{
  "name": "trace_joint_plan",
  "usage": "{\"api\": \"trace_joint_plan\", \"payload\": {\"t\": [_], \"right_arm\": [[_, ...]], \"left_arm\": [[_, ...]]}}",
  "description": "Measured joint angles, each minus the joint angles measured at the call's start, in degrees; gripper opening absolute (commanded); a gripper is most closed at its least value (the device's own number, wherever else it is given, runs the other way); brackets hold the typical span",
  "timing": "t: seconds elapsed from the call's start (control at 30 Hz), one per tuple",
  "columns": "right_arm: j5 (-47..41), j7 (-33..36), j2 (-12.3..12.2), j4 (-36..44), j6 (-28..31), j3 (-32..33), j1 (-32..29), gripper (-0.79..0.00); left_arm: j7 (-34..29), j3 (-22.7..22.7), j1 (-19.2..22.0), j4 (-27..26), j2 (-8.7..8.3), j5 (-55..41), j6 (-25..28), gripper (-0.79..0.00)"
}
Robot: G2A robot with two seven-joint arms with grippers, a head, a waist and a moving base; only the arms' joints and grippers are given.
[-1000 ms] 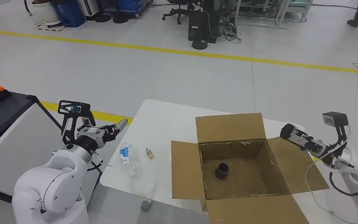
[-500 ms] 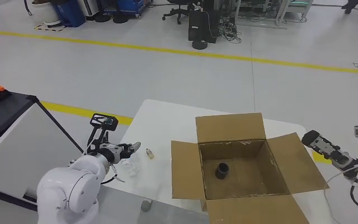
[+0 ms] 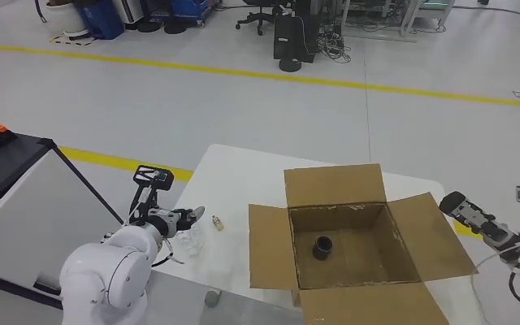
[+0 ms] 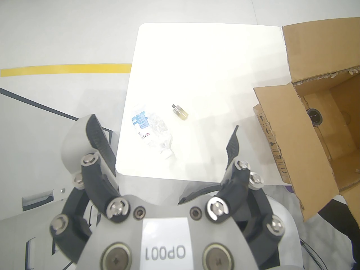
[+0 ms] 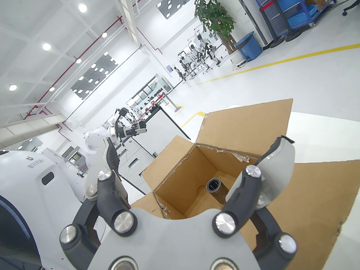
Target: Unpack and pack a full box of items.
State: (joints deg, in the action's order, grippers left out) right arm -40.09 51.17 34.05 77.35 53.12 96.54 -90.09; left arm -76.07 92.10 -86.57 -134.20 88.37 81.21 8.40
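An open cardboard box [image 3: 353, 236] [image 4: 306, 130] [image 5: 180, 175] stands on the white table [image 3: 244, 179], flaps spread. One dark cylinder [image 3: 322, 246] [image 4: 314, 116] [image 5: 215, 188] lies on its floor. Near the table's left front corner lie a clear plastic bottle [image 3: 190, 237] [image 4: 153, 132] with a blue label and a small amber vial [image 3: 217, 222] [image 4: 180, 112]. My left gripper [image 3: 185, 218] [image 4: 163, 139] hovers open high above the table, short of the bottle. My right gripper [image 3: 465, 208] [image 5: 197, 155] is open and empty, off the box's right flap.
A dark-topped cabinet [image 3: 24, 162] stands left of the table. The box fills the table's right half; the far left part of the table top is bare. Yellow floor lines [image 3: 260, 75] run behind.
The left arm swung from off the table's left side in toward the bottle. The right arm drew back rightward away from the box. Both have held still for the last half second.
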Motion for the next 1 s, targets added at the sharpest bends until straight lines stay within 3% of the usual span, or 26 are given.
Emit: {"api": "trace_joint_plan", "payload": {"t": [0.13,0.27,0.57,0.8,1.0], "right_arm": [[0.0,0.0,0.0,0.0,0.0,0.0,0.0,0.0],[0.0,0.0,0.0,0.0,0.0,0.0,0.0,0.0],[0.0,0.0,0.0,0.0,0.0,0.0,0.0,0.0],[0.0,0.0,0.0,0.0,0.0,0.0,0.0,0.0],[0.0,0.0,0.0,0.0,0.0,0.0,0.0,0.0]], "left_arm": [[-4.07,-1.79,-0.02,0.82,-0.23,0.19,-3.58,0.0],[-11.43,-7.85,2.19,5.39,-0.01,12.36,-9.23,0.0],[-11.92,-16.16,8.56,16.58,1.15,19.49,-16.61,0.0],[-11.93,-16.27,13.39,25.58,2.3,12.8,-22.36,0.0],[-11.24,-15.72,17.08,30.89,2.91,15.27,-25.43,0.0]]}}
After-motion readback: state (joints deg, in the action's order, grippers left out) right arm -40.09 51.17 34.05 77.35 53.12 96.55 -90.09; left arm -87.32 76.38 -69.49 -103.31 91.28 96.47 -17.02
